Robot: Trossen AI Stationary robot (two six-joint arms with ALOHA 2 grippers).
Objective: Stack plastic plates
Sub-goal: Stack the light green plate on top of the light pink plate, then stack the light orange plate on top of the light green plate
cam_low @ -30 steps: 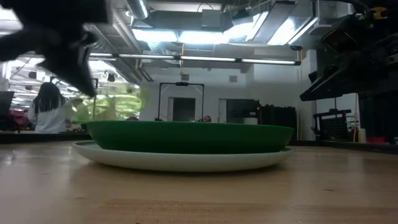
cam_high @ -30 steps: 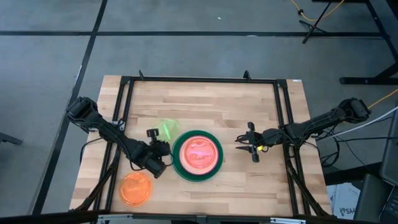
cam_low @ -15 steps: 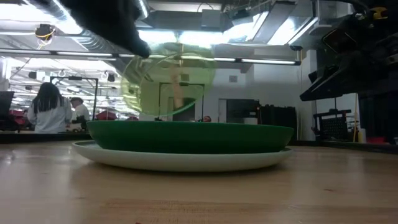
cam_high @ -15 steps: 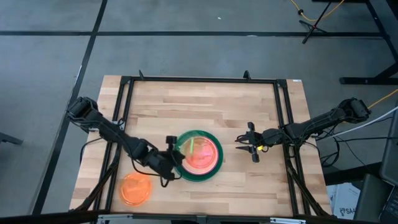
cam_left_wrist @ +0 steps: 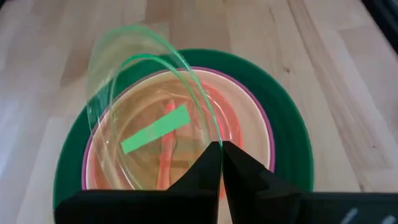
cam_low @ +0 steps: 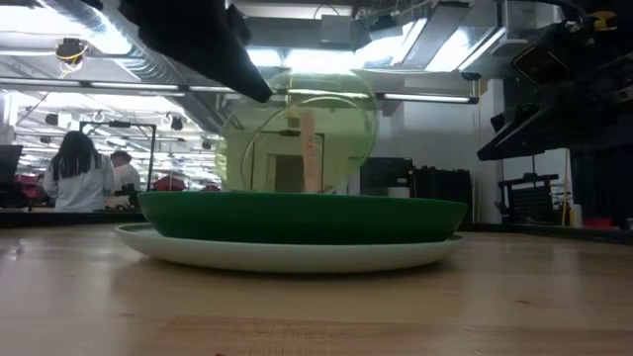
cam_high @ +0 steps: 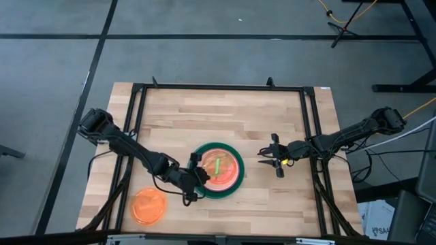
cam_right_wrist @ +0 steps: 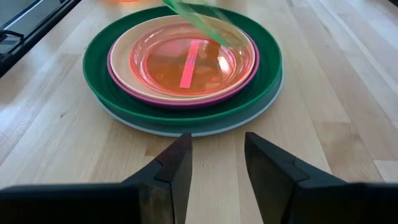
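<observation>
See-through lime plate [cam_left_wrist: 149,106] (green stripe across it) over peach [cam_right_wrist: 245,37], magenta, dark green [cam_right_wrist: 273,59]; orange plate [cam_high: 149,206] apart on pale wood desk [cam_high: 272,129].

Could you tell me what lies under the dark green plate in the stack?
A light blue plate lies under the dark green plate; only its rim shows. Whether anything lies beneath its covered middle cannot be seen.

Left claw [cam_high: 198,175] clamped and extended; right claw [cam_high: 262,153] spread, hovering.

One stack of plates [cam_high: 216,170], one lime green plate [cam_left_wrist: 149,106] above it, one orange plate [cam_high: 148,206] apart.
</observation>
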